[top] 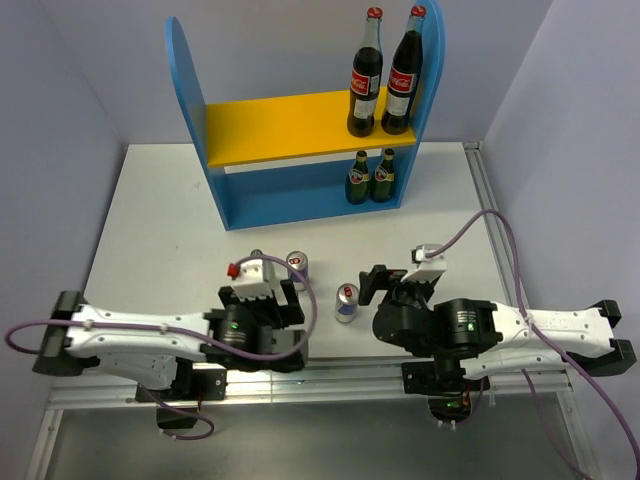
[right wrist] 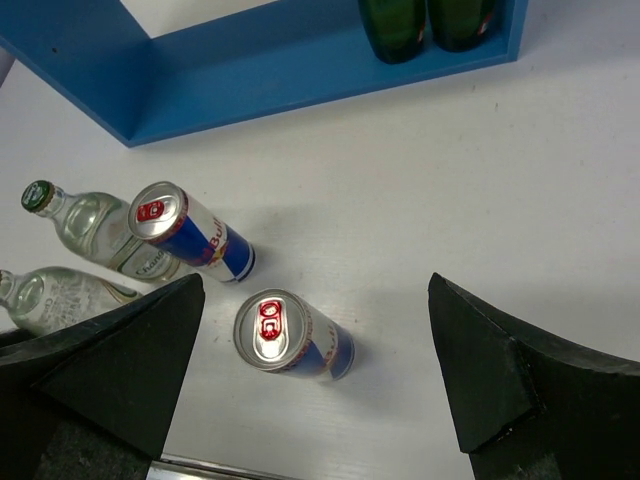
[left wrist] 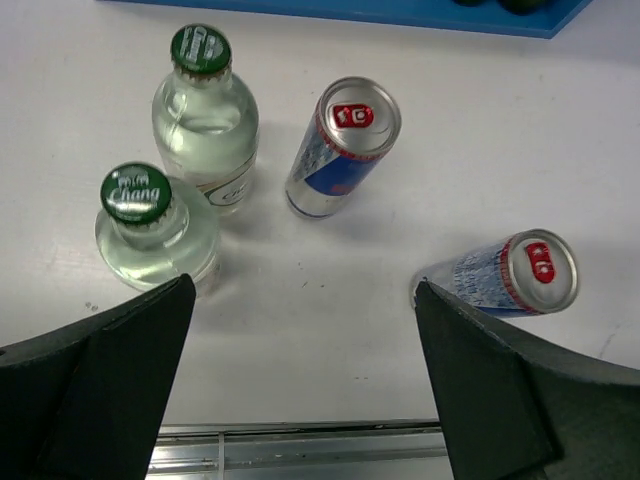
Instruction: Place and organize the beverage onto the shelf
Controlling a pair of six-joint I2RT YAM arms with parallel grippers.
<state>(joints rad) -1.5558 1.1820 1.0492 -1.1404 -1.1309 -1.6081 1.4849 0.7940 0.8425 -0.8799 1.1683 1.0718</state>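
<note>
Near the desk's (top: 150, 220) front edge, two cans (left wrist: 343, 148) and two clear bottles (left wrist: 205, 120) stand upright; the left gripper (left wrist: 302, 292) and right gripper (right wrist: 315, 288) both gape wide open, holding nothing.

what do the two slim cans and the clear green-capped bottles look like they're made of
Slim cans: likely thin metal, probably aluminium, judging by the bright silvery tops with pull tabs and the glossy printed blue and silver sides. Clear bottles: they look like glass, with see-through, shiny walls, though clear plastic cannot be ruled out. Their green caps: the crimped edges suggest painted metal.
</note>
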